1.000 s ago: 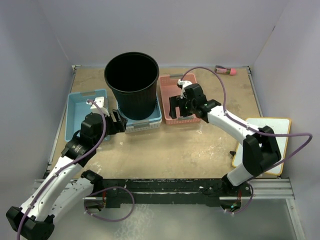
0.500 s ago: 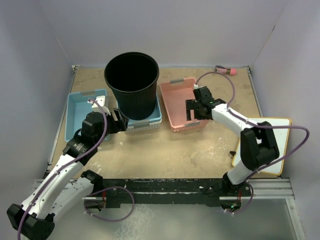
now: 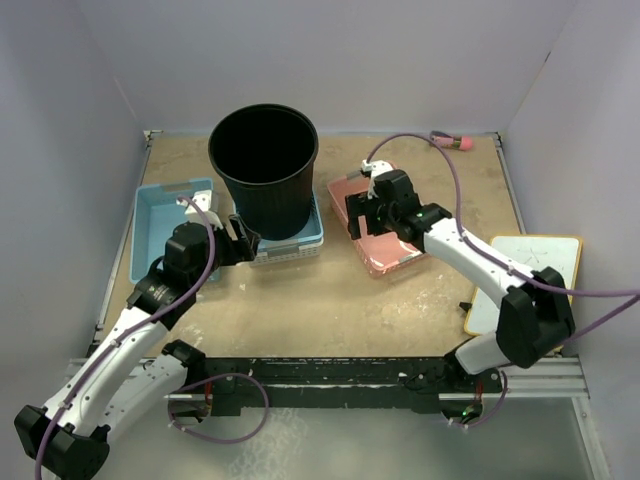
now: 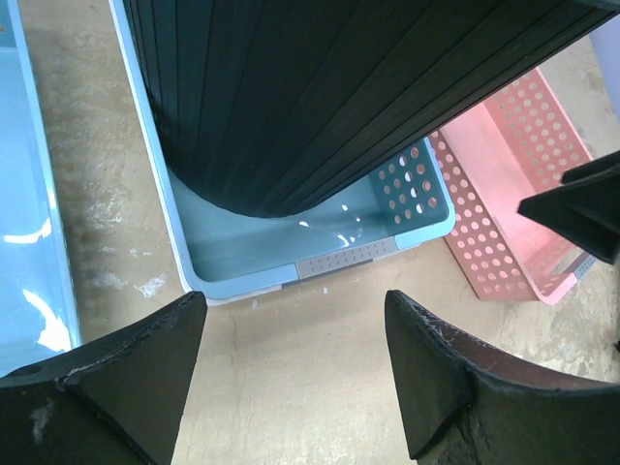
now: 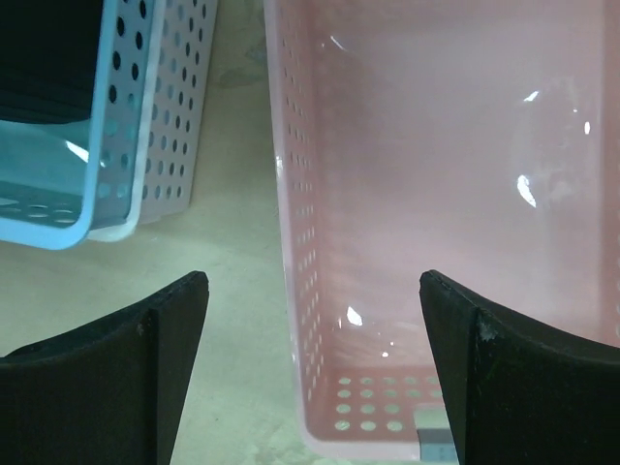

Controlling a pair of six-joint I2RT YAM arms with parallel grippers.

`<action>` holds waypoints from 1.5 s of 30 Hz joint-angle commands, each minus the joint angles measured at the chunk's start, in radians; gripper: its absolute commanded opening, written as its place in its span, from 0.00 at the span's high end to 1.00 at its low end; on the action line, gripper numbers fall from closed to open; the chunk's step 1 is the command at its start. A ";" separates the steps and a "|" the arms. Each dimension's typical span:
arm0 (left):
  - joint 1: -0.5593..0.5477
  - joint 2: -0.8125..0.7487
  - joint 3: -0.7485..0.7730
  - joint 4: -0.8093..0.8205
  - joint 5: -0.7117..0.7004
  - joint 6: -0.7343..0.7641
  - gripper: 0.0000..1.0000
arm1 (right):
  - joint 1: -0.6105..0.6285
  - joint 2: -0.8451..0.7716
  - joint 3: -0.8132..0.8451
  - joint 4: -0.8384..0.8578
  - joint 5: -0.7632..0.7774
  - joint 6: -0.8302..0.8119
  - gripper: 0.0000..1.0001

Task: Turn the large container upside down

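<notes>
Standing upright, large container (image 3: 264,165), mouth up

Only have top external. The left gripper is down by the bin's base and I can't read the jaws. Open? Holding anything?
Observer: Left wrist shows the left gripper open with nothing between its fingers. The black bin is ahead of them, not gripped.
Operator: And the right one?
Observer: The right gripper is open too. The side wall of the pink basket lies between its fingers, which are spread wide and not clamped on it.
Operator: Anything in the basket under that arm?
Observer: Nothing shows in the part the right wrist camera sees, only glare on the basket's floor.
</notes>
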 commanded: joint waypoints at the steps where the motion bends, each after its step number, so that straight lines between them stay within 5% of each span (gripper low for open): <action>1: -0.002 -0.019 0.014 0.042 0.025 -0.016 0.28 | -0.004 0.076 0.031 0.015 -0.075 -0.061 0.11; 12: -0.054 -0.008 -0.013 0.056 0.050 0.001 0.27 | 0.008 0.159 0.013 0.005 -0.109 -0.067 0.43; 25: -0.250 0.066 -0.054 0.094 -0.073 -0.010 0.26 | 0.008 0.225 0.022 0.011 -0.073 -0.049 0.60; 32: -0.307 0.113 -0.033 0.120 -0.111 -0.009 0.26 | 0.008 0.214 0.047 -0.033 -0.112 -0.019 1.00; 45: -0.312 0.102 -0.028 0.120 -0.137 -0.012 0.25 | -0.087 0.060 0.178 -0.032 -0.365 0.223 1.00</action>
